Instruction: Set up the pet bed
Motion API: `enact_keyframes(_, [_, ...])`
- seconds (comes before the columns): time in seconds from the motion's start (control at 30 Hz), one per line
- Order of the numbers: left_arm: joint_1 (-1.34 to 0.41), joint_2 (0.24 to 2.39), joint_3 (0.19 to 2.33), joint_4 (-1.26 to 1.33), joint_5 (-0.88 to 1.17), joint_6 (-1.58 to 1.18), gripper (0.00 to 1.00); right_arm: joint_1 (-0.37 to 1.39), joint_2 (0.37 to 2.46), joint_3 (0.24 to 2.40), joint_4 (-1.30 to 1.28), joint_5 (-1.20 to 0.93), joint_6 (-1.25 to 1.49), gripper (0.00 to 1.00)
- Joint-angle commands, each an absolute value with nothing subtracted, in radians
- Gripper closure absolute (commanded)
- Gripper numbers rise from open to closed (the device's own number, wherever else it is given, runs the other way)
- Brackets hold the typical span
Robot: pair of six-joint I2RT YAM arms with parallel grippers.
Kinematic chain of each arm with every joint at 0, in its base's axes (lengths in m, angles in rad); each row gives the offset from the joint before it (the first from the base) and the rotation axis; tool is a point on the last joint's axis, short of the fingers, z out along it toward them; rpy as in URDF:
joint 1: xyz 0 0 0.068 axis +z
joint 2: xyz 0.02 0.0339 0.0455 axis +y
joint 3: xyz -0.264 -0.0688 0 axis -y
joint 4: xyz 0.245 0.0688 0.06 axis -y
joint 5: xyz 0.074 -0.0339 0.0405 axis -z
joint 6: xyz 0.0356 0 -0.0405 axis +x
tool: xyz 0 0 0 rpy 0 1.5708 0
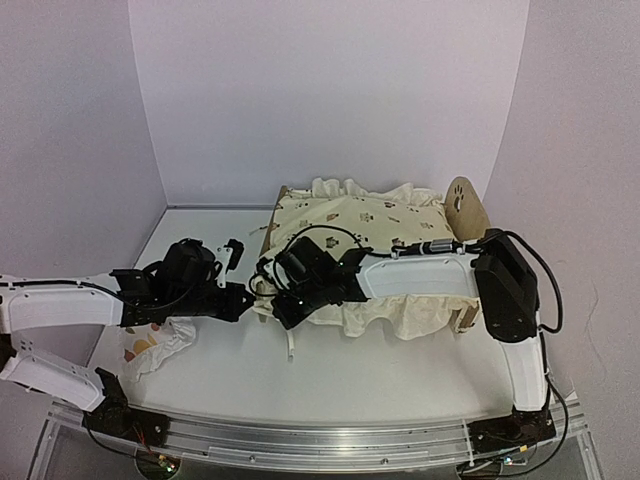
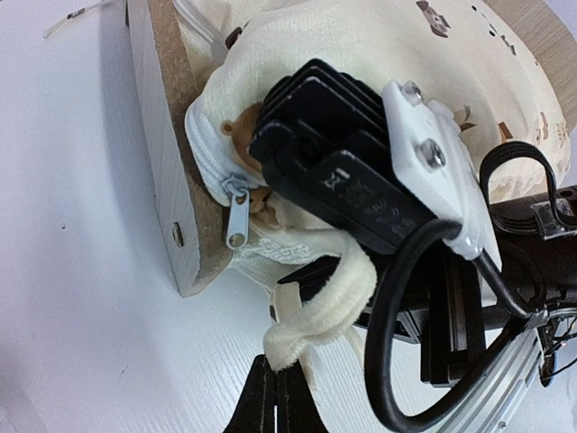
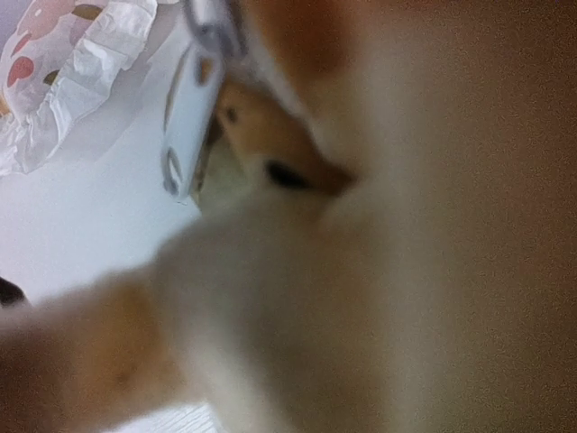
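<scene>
Both are closed: the left pincer (image 2: 274, 408) holds a cushion (image 1: 350, 215) tie, and the right pincer (image 1: 286, 312) presses the pet bed (image 1: 466, 205) at its near-left corner (its view is blurred fabric).

Both arms crowd the left end of the pet bed (image 1: 462, 205), the right arm (image 1: 420, 275) lies across its front, and the small pillow (image 1: 155, 345) sits by the left arm (image 1: 55, 305), so there is room to pass over the bare table (image 1: 380, 380) in front or at the back left.

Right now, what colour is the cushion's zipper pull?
White zipper pull, clearest in the left wrist view.
</scene>
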State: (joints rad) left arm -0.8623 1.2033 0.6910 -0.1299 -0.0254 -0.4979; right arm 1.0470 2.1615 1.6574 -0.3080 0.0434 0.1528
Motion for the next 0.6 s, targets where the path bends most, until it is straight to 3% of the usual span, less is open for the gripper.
enact_keyframes(0.0, [-0.862,1.161,0.701,-0.139,-0.024,-0.490,1.00,1.035,2.198,1.731,-0.436,0.089,0.228,1.00])
enact_keyframes(0.57, [-0.862,1.110,0.713,-0.197,-0.004,-0.471,1.00,1.032,2.241,1.863,-0.549,0.109,0.370,1.00])
